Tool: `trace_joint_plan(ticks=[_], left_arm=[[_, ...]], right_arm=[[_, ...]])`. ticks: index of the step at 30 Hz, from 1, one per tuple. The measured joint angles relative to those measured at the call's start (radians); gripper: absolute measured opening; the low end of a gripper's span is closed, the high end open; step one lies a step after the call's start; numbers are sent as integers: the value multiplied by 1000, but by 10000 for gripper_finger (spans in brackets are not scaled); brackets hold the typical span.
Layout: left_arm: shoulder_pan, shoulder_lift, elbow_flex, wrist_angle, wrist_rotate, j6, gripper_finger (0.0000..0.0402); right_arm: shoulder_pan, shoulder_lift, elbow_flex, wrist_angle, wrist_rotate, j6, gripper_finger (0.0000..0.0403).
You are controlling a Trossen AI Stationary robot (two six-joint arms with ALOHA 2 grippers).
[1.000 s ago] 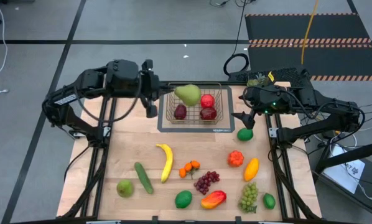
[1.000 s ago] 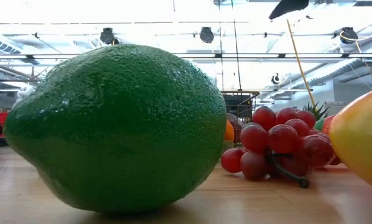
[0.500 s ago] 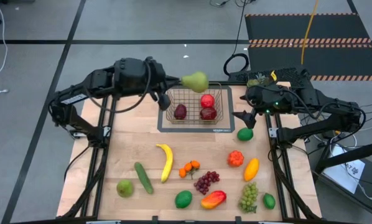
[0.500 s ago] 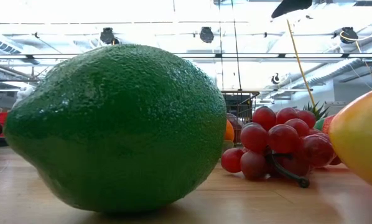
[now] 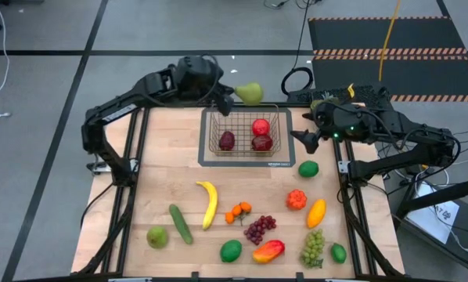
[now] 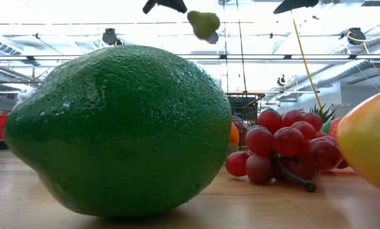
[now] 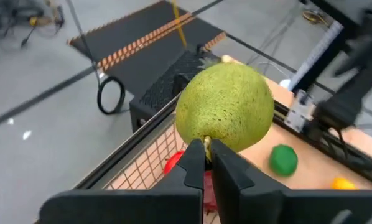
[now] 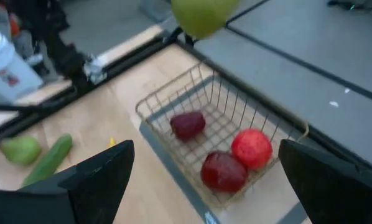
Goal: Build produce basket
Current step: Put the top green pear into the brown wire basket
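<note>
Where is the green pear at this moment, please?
In the high view the pear hangs from the left gripper, held by its stem, just beyond the basket's far rim, above the table's far edge.

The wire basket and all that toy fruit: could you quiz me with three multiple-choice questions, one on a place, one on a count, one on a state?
1. Where is the green pear?
A. in the air by the basket's far rim
B. lying in the basket
C. beside the banana

2. How many red pieces lie in the basket?
A. one
B. three
C. five

3. How is the left end effector set?
A. wide open
B. shut on the pear's stem
C. resting on the table

Answers:
1. A: the high view shows it just beyond the far rim, and the low view shows it raised.
2. B: three show through the mesh.
3. B: the left wrist view shows the fingers pinching the stem.

The right end effector waits open beside the basket.
</note>
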Motion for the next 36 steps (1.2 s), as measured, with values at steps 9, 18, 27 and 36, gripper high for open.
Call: trace_joint_plan(ticks=[9,18,27,36], left_arm=[[78,120,0,-27,98,-69,7],[122,198,1,-241,173,41,17],[161,291,1,-261,177,167,18],[165,382,0,-242,299,105,7]], right_arm=[[-25,0,0,55,70,11,395],[-34,4,0,55,73,153,395],[-33,14,0,74,123,114,395],[-33,15,0,78,120,134,395]])
